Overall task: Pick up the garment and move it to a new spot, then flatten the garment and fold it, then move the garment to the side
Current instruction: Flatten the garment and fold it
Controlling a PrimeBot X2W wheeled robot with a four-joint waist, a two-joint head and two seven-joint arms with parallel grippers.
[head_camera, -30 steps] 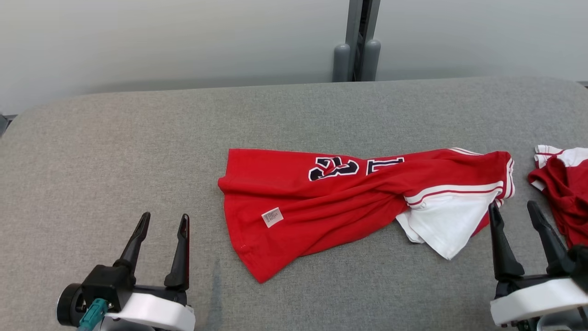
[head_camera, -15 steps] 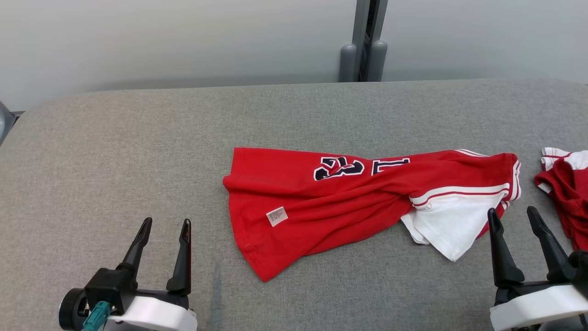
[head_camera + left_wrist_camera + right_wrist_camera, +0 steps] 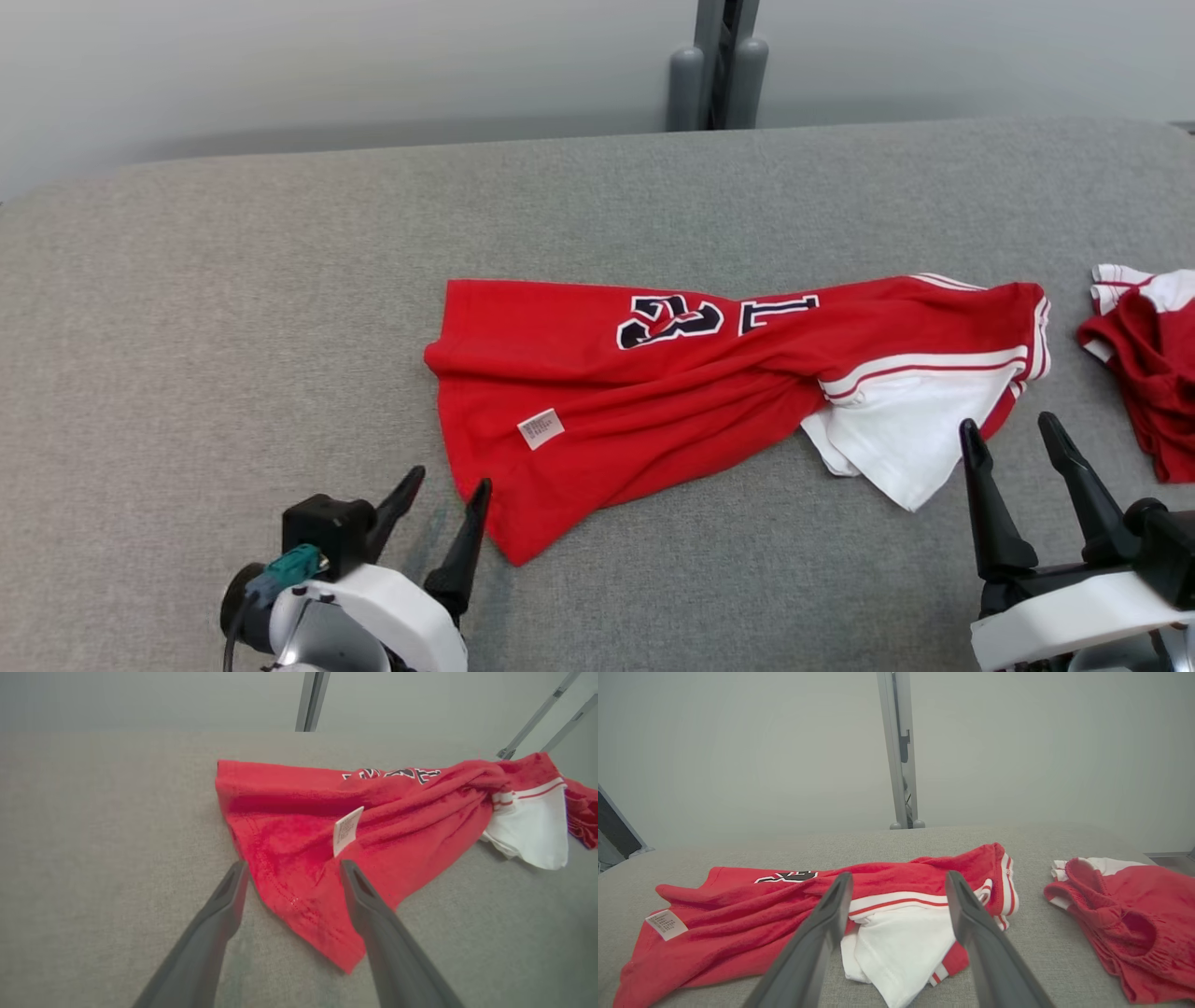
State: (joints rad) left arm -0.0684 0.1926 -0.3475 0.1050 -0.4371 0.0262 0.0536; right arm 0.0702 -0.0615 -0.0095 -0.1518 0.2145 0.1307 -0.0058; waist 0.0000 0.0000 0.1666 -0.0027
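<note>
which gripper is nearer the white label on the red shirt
Left. The left gripper stands open at the near corner of the shirt, just short of the label; the right gripper is open far off by the white sleeve.

White wrists [image 3: 392, 607]; black tapered fingers [image 3: 988, 523]

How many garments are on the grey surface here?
2. A red-and-white shirt lies crumpled at centre; a second red garment sits at the right edge, partly cut off. More may lie off-frame.
</note>
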